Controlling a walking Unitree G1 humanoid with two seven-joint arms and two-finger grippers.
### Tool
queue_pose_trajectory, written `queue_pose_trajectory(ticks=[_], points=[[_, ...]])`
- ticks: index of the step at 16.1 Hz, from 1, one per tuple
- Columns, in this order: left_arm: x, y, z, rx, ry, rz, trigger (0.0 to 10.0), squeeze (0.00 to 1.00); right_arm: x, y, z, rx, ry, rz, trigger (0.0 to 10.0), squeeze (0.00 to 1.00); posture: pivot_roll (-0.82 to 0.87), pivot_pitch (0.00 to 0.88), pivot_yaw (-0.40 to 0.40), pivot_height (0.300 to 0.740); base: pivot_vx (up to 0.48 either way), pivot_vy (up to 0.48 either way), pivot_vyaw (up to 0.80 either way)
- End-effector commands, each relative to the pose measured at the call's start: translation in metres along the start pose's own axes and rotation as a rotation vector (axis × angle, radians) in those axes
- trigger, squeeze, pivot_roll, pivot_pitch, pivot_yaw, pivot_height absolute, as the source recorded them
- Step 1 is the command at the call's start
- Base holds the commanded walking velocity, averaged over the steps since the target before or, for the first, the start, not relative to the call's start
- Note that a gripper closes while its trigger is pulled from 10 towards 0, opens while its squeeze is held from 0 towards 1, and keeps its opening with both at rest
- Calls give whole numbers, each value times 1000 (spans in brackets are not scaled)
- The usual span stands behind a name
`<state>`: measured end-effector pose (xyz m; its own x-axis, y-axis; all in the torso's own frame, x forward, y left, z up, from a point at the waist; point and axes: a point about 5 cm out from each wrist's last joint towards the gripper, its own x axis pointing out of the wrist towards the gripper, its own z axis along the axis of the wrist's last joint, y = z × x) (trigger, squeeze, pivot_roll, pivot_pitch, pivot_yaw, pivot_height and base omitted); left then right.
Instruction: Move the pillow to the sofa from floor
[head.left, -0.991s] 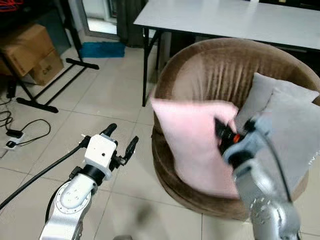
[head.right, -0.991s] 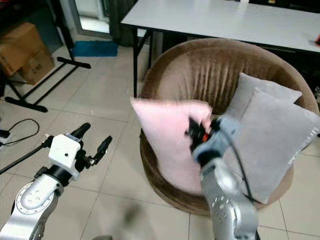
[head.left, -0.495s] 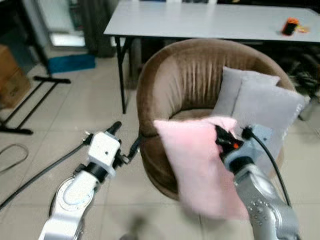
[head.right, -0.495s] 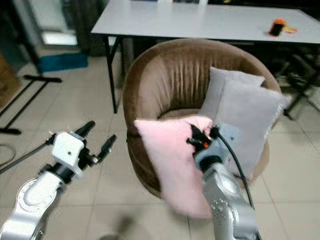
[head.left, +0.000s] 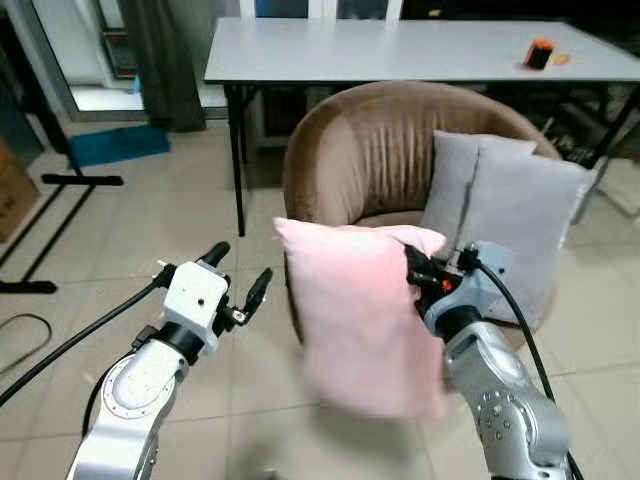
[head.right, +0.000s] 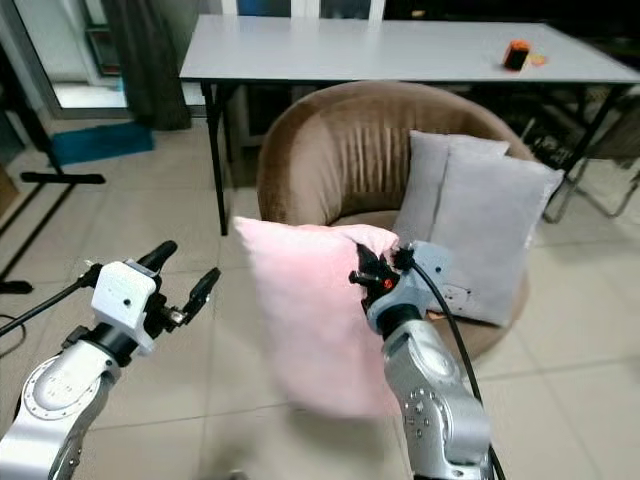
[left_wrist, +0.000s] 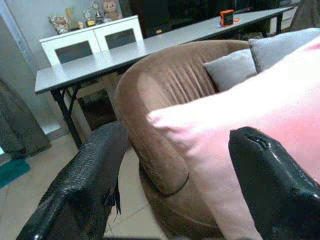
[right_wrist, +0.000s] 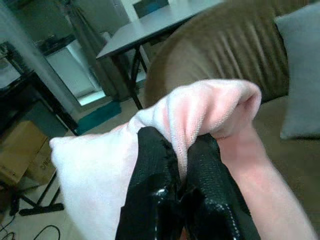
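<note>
1. Lower left of the head view: the left gripper hovers empty, fingers spread.
2. Centre: the pink pillow hangs mid-carry before the brown round sofa, pinched at its corner by the right gripper.
3. Next, I judge: reach forward, release beside the grey cushions.

Even, soft indoor light fills both eye views, fairly bright, with no harsh shadows. Daylight enters at the glass door in the upper left, paling the floor near it. The long grey counter carries a mild sheen. The soft pink square pillow looks smeared along its lower edge, and the pale tiled floor beneath shows only a faint shadow. In the left wrist view the two black fingers sit close and out of focus. The right wrist view is dimmer, its background hazy, with small glints on the glossy black fingers.
</note>
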<state>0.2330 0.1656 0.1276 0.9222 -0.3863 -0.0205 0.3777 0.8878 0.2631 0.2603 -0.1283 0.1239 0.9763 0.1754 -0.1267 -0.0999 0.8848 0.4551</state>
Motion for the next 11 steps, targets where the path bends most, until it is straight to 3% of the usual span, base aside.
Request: queue_pose_trajectory(ticks=[1,11], points=[[1,-2,5,-4,-18,-17,10000,0,1,-1,12,-17,-62,1,10000,0,31,0,-16,740,292,0,0],[2,-5,5,-16,-16,-41,10000,0,3,-2,14,-17,-80,11,10000,0,32,0,-23,740,309,0,0]])
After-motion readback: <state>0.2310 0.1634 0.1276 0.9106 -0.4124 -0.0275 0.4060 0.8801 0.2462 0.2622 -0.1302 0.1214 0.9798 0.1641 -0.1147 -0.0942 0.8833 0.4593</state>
